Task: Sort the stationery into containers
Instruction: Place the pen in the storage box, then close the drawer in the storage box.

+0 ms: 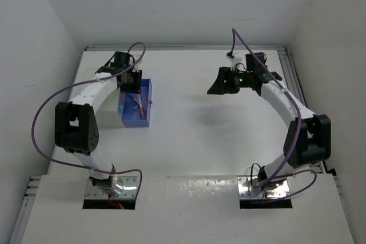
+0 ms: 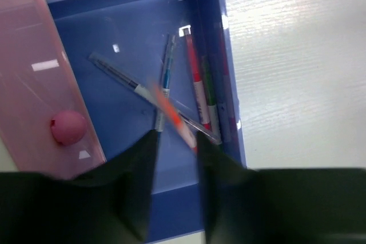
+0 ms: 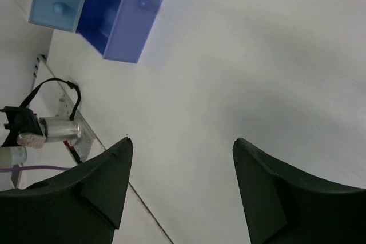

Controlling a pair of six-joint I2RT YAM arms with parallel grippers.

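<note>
Overhead: left gripper [image 1: 130, 82] above the blue box [image 1: 150, 104]; right gripper [image 1: 222, 82] well apart, over the table [image 1: 200, 130]
Left wrist: fingers narrowly parted, blurred orange pen [image 2: 169, 112] between them, seemingly dropping onto pens [image 2: 198, 81] inside
Right wrist: jaws wide, empty; next, probably seek unsorted stationery, none visible

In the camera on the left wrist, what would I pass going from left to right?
Pink container → blue container with pens inside → white table.
</note>
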